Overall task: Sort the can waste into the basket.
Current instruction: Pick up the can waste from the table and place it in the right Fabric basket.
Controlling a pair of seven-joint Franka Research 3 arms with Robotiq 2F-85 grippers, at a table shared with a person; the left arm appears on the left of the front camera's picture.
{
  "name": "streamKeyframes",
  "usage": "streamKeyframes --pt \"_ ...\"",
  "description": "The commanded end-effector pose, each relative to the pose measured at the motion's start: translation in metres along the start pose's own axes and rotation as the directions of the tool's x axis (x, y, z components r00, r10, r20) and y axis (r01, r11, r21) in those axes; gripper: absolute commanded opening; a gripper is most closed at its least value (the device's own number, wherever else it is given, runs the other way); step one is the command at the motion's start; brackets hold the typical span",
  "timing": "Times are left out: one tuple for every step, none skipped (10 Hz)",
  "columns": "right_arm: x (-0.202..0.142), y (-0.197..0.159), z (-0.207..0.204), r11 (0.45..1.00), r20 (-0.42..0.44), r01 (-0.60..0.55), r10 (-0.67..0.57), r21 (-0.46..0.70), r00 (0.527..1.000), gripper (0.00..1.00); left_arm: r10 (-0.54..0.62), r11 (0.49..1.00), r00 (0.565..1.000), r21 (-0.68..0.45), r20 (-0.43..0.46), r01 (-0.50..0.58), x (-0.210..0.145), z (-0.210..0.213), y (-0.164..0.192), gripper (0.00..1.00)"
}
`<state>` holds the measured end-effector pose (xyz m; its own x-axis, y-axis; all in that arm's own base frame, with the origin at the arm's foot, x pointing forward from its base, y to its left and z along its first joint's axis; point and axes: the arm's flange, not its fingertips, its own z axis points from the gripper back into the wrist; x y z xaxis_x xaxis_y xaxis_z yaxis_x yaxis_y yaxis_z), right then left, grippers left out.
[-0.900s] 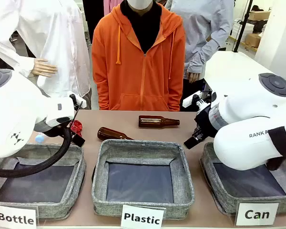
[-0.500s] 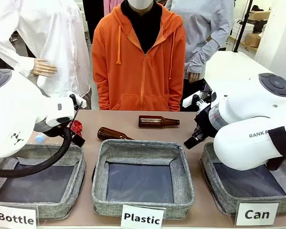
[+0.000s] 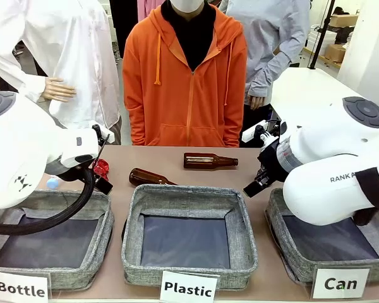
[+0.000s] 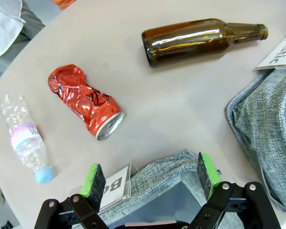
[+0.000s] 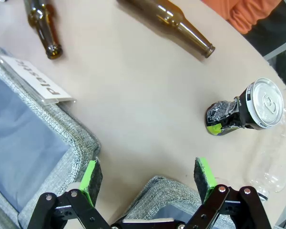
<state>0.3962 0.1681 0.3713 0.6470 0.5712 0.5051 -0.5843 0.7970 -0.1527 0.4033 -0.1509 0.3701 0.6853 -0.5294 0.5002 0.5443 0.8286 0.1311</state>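
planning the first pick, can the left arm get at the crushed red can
Probably yes: the crushed red can lies free on the table ahead of the open left gripper, nothing over it.

Between the jaws of the left gripper (image 4: pixel 150 172) sits a corner of the Bottle basket (image 4: pixel 168 164). Ahead of these jaws lies the crushed can (image 4: pixel 86 102), with a plastic bottle (image 4: pixel 26 138) at its left and a glass bottle (image 4: pixel 200 40) farther ahead, to the right. Between the jaws of the right gripper (image 5: pixel 148 175) is the rim of the Can basket (image 5: pixel 157 188). The second can (image 5: pixel 245 112) lies ahead, to the right, and the Plastic basket (image 5: pixel 47 143) is left of the jaws.
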Motion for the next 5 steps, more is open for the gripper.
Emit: streamKeyframes --pt "0.0000 -0.0001 0.0000 1.000 0.000 0.001 -0.001 0.000 1.000 1.00 0.000 1.000 1.000 0.000 0.000 0.000 0.0000 0.0001 0.0000 1.00" --pt "0.0000 -0.0001 0.0000 1.000 0.000 0.001 -0.001 0.000 1.000 1.00 0.000 1.000 1.000 0.000 0.000 0.000 0.0000 0.0001 0.0000 1.00" --pt "0.0000 -0.0001 0.0000 1.000 0.000 0.001 -0.001 0.000 1.000 1.00 0.000 1.000 1.000 0.000 0.000 0.000 0.0000 0.0001 0.0000 1.00" --pt "0.0000 -0.0001 0.0000 1.000 0.000 0.001 -0.001 0.000 1.000 1.00 0.000 1.000 1.000 0.000 0.000 0.000 0.0000 0.0001 0.0000 1.00" --pt "0.0000 -0.0001 0.0000 1.000 0.000 0.001 -0.001 0.000 1.000 1.00 0.000 1.000 1.000 0.000 0.000 0.000 0.0000 0.0001 0.0000 1.00"
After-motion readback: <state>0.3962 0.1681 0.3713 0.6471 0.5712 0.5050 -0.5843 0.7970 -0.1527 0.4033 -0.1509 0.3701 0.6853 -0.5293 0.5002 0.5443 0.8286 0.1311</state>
